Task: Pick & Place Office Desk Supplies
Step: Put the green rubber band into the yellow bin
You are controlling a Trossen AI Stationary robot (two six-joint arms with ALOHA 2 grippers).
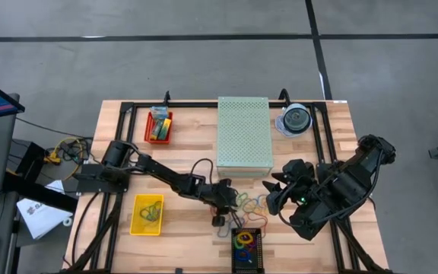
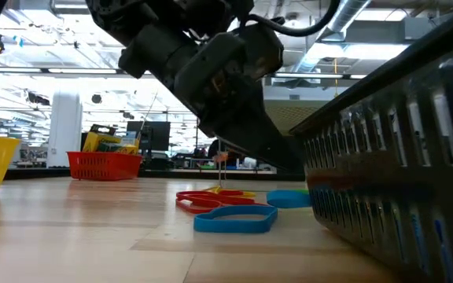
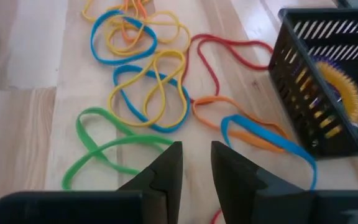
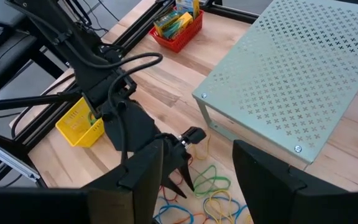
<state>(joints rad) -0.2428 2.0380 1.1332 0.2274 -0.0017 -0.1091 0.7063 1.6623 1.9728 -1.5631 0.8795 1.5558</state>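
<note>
Loose rubber bands (image 1: 251,202) in green, blue, yellow, orange and red lie in a heap (image 3: 148,93) on the wooden table. My left gripper (image 3: 196,158) is low over the near edge of the heap, fingers a narrow gap apart with bare wood between them. One end of a green band (image 3: 104,146) runs under one finger; I cannot tell whether they touch. My right gripper (image 4: 197,168) hangs open and holds nothing, high above the table to the right of the heap (image 1: 276,194). Crayon boxes (image 1: 159,122) sit in a red basket at the far left.
A black mesh basket (image 1: 246,250) holding several bands stands at the near edge, right beside the heap (image 3: 319,81). A yellow basket (image 1: 147,215) sits near left. The pale green perforated box (image 1: 245,135) and a round disc case (image 1: 296,119) stand at the back.
</note>
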